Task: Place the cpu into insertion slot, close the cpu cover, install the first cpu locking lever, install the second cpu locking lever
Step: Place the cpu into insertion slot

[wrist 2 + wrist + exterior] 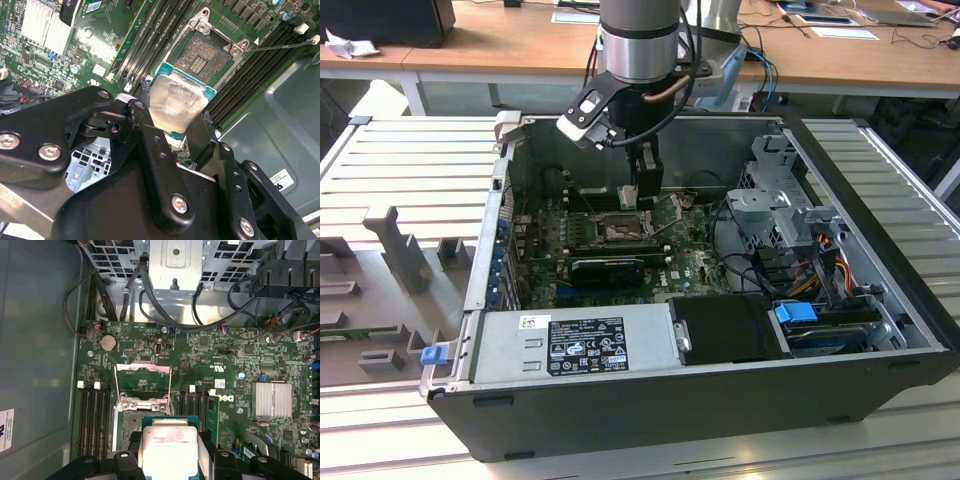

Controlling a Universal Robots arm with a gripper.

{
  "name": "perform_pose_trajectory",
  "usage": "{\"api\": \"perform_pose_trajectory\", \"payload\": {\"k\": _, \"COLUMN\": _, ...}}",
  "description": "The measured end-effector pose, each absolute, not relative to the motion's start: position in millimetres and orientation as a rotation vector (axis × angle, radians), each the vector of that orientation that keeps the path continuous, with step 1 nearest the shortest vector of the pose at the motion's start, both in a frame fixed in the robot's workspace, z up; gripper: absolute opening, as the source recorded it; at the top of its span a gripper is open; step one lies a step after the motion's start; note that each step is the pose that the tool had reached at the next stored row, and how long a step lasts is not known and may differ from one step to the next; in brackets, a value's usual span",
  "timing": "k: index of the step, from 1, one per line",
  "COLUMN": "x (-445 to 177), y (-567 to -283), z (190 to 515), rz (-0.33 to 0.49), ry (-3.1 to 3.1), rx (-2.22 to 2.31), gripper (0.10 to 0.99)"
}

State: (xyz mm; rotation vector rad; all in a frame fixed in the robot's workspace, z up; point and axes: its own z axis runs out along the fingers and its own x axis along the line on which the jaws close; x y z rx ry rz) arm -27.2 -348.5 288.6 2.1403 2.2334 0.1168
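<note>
The gripper point(172, 117) was clamped on the cpu point(180, 97) by two opposite edges, holding it metal top up over one edge of the insertion slot point(202, 57), not yet seated; the cpu cover point(143, 368) stood swung open (likely so the slot lay exposed).

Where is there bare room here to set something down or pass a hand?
Free: the slatted table on the exterior view's right of the case, and the bare case panel beside the memory slots. Crowded: the cabled drive cage, and the insertion slot near the gripper holding the cpu.
</note>
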Motion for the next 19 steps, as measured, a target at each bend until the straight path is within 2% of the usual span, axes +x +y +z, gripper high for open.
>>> {"api": "perform_pose_trajectory", "payload": {"k": 19, "x": -27.8, "y": -345.7, "z": 266.7, "rz": 0.117, "ry": 2.221, "rx": 2.153, "gripper": 0.529}}
